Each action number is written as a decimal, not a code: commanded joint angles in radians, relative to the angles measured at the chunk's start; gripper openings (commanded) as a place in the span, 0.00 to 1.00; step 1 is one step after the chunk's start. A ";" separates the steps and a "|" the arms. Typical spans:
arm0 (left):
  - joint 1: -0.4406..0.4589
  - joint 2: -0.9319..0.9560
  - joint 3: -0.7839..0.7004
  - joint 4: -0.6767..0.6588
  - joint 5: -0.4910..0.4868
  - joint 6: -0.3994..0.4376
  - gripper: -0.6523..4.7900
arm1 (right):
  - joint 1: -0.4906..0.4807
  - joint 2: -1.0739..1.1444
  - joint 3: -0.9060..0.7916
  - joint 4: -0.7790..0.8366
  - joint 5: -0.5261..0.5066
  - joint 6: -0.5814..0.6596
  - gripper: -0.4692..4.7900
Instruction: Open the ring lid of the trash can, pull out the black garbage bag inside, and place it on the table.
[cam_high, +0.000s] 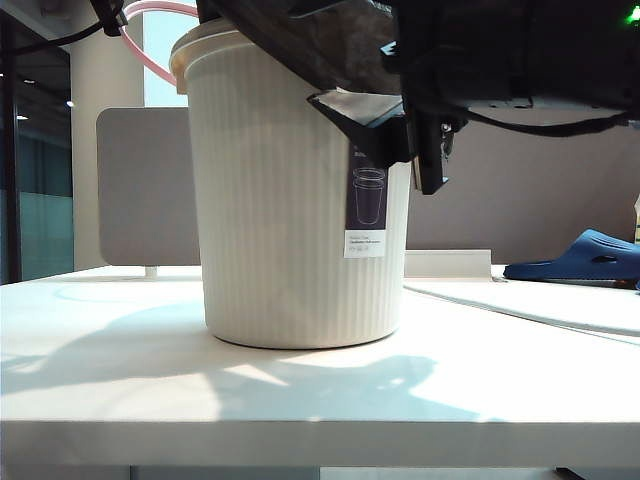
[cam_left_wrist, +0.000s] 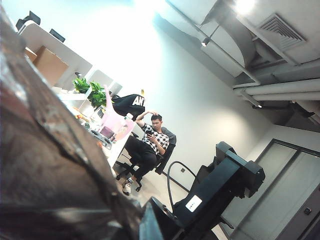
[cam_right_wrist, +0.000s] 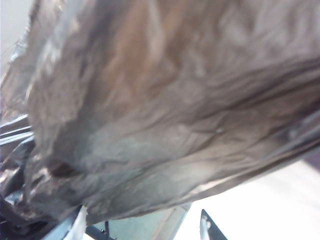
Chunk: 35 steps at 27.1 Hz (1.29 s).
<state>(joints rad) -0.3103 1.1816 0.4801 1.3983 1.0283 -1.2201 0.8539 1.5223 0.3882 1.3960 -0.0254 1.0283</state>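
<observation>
The trash can stood on the table, the black garbage bag drawn out over its rim. The left gripper, pressed shut, held the bag raised above the can. The right gripper hung at the label, bag draped across it, fingers spread; a blue slipper lay well apart.

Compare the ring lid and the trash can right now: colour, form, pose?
Colour: the ring lid is pale pink; the trash can is cream-white.
Form: the ring lid is a thin hoop; the trash can is a tall ribbed bucket bearing a dark label.
Pose: the ring lid is lifted off, tilted up behind the rim; the trash can stands upright on the table.
Shared: both are round.
</observation>
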 joint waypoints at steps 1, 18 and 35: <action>0.000 -0.003 0.002 0.013 0.005 0.008 0.11 | 0.013 -0.001 0.005 0.016 0.017 0.004 0.63; 0.000 -0.003 0.002 0.014 -0.002 -0.003 0.11 | 0.013 0.001 0.070 0.014 0.023 0.019 0.73; 0.000 -0.003 0.002 0.014 0.031 -0.001 0.11 | 0.013 -0.004 0.070 0.019 -0.052 0.011 0.09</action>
<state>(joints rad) -0.3099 1.1820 0.4801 1.3956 1.0492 -1.2240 0.8650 1.5253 0.4545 1.3972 -0.0540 1.0428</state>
